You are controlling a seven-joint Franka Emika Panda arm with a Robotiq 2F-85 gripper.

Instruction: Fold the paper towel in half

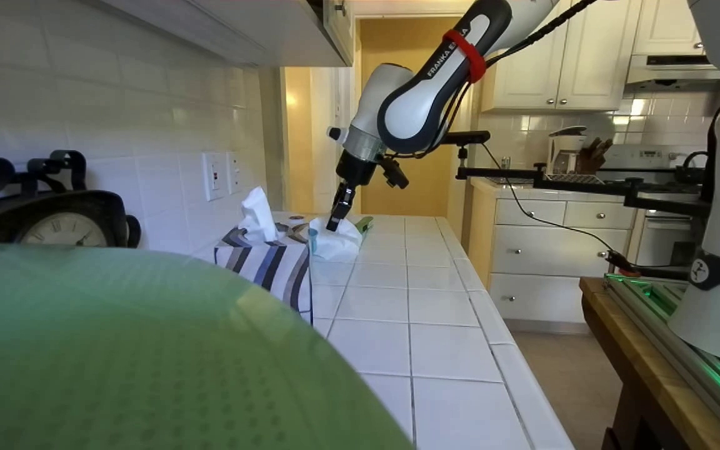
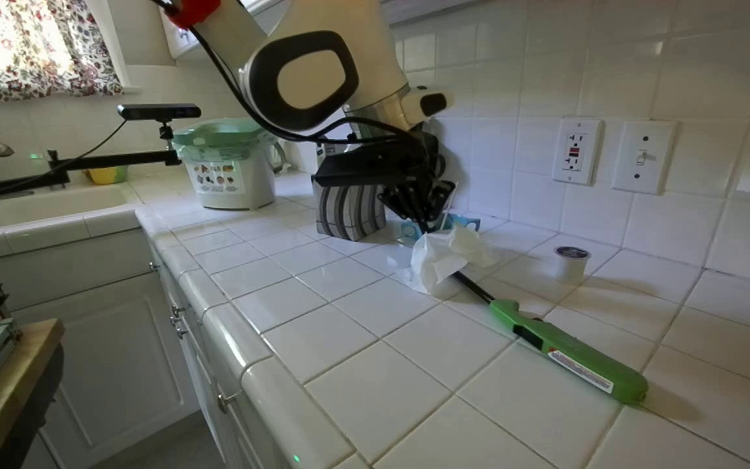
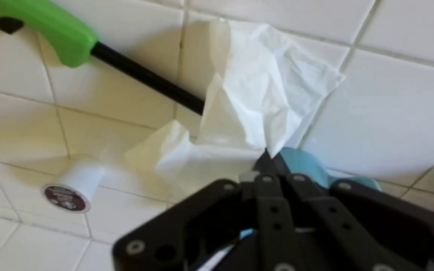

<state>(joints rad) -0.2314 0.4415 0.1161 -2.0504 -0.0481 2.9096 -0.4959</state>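
Note:
The paper towel point(image 3: 247, 101) is a thin white crumpled sheet on the white tiled counter. It also shows in both exterior views point(image 1: 338, 247) point(image 2: 437, 257). My gripper point(image 3: 271, 154) points down at it, with its black fingers closed together. A pinched point of the sheet sits between the fingertips in the wrist view. Part of the sheet bunches up below the tips, and other parts spread on the tiles. The gripper also shows in both exterior views point(image 1: 334, 226) point(image 2: 424, 228). The sheet's far side behind the fingers is hidden.
A green lighter point(image 2: 570, 355) lies with its black stem point(image 3: 145, 79) reaching under the sheet. A small white pod point(image 2: 571, 266) stands near the wall. A striped tissue box point(image 1: 272, 272) and a teal object point(image 3: 307, 163) are close by. A green object point(image 1: 147, 350) fills the foreground of the first exterior view.

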